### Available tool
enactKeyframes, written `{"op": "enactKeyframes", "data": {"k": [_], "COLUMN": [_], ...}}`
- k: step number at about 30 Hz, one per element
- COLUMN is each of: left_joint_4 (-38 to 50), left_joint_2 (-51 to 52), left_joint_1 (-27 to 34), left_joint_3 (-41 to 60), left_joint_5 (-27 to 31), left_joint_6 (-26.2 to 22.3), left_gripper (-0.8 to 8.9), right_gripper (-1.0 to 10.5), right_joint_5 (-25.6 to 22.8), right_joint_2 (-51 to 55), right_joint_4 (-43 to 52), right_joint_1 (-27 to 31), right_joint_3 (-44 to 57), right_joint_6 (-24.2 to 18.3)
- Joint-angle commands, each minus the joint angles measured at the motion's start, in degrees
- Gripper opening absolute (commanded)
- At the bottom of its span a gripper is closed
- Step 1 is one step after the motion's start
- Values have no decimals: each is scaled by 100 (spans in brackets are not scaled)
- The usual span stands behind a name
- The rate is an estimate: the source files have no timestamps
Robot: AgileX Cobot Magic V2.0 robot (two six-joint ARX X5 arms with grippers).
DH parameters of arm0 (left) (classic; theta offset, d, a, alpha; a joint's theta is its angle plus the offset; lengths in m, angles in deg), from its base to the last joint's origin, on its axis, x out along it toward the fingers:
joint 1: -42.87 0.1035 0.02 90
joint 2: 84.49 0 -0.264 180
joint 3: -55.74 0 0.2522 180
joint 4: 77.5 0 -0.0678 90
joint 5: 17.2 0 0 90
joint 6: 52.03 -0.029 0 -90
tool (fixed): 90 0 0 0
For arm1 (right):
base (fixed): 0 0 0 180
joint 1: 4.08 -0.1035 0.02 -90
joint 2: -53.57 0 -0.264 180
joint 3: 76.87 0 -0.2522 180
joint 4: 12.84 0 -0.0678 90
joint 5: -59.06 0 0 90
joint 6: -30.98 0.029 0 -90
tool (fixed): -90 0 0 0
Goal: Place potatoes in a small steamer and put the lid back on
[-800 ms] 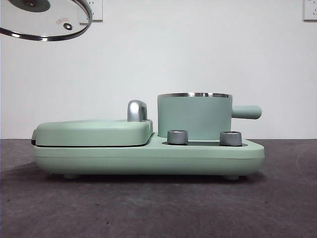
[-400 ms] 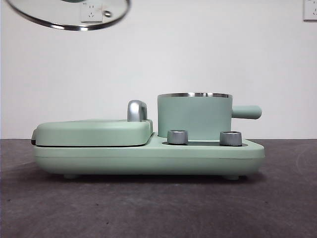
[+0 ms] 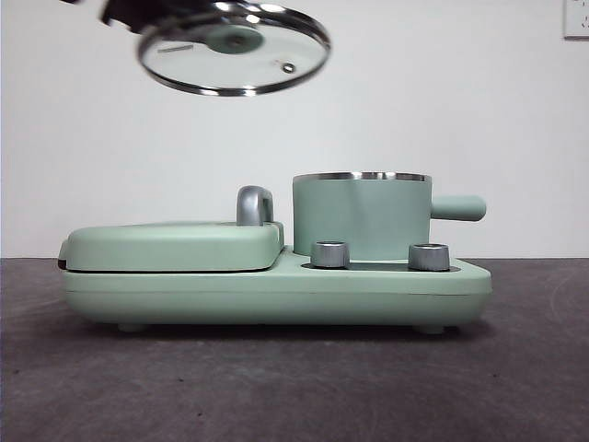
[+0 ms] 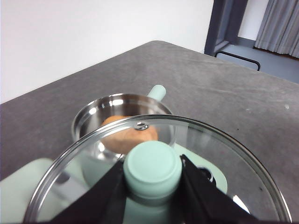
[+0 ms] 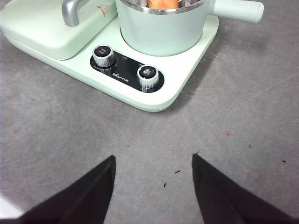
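Your left gripper (image 4: 153, 186) pinches the lid (image 3: 234, 50) by its knob, tilted, high beside the small steamer (image 3: 361, 215) (potato (image 4: 127, 135) inside). Your right gripper (image 5: 153, 186) hangs spread above bare table (image 5: 243, 140).

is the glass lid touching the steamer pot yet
Apart. The front view shows the lid held in the air by the left gripper, up and to the side of the steamer, with bare wall between it and the pot's rim.

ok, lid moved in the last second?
Yes. The lid, held by the left gripper, went rightward and lower, toward the small steamer, not yet over it.
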Motion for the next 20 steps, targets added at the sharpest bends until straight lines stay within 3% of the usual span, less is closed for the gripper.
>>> {"op": "enactKeyframes", "data": {"k": [1, 20], "left_joint_4": [232, 251], "left_joint_2": [-448, -3340], "left_joint_1": [-96, -422], "left_joint_3": [-577, -3244], "left_joint_5": [-35, 52], "left_joint_6": [-77, -518], "left_gripper": [15, 15], "right_gripper": [252, 252], "right_joint_5": [13, 15], "right_joint_2": [-9, -9], "right_joint_4": [20, -114], "right_joint_1": [-15, -15], "right_joint_3": [-15, -15], "right_joint_6": [101, 101]}}
